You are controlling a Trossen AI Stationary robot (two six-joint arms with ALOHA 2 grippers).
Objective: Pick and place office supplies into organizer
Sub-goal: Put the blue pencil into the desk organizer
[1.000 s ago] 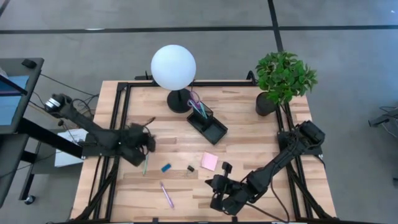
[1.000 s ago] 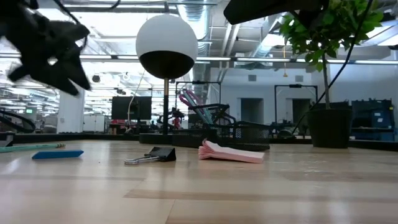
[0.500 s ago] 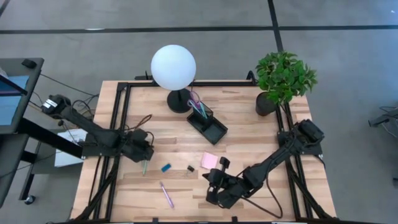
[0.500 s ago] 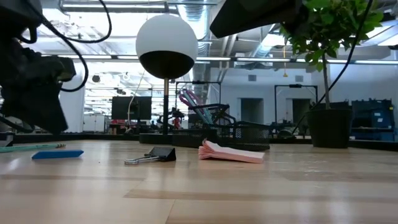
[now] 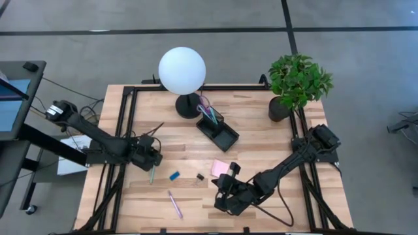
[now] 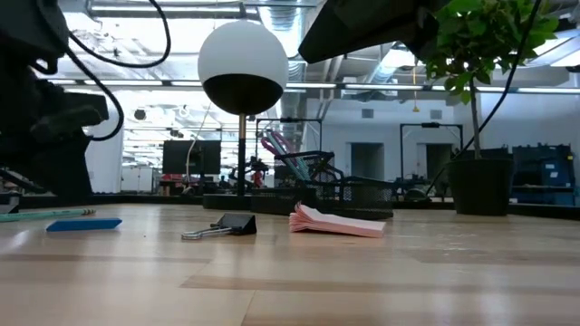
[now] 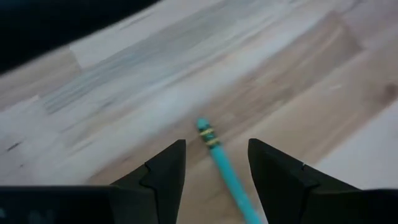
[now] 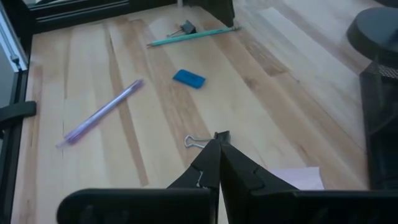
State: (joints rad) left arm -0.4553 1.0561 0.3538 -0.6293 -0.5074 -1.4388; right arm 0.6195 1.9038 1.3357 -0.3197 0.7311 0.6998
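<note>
1. Organizer (image 5: 217,130) stands mid-worktop (image 5: 261,137), just beside the lamp base (image 5: 187,106).
2. Left tool (image 7: 214,163), fingers apart, straddles the teal pen (image 7: 222,167) lying flat.
3. Right tool (image 8: 217,163), fingers together, hovers near the binder clip (image 8: 202,140).

Pale wood-grain table (image 5: 261,150), smooth; matt dark left tool (image 7: 214,171).

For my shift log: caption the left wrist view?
Left tool open, fingers straddling the teal pen on the wooden table.
</note>
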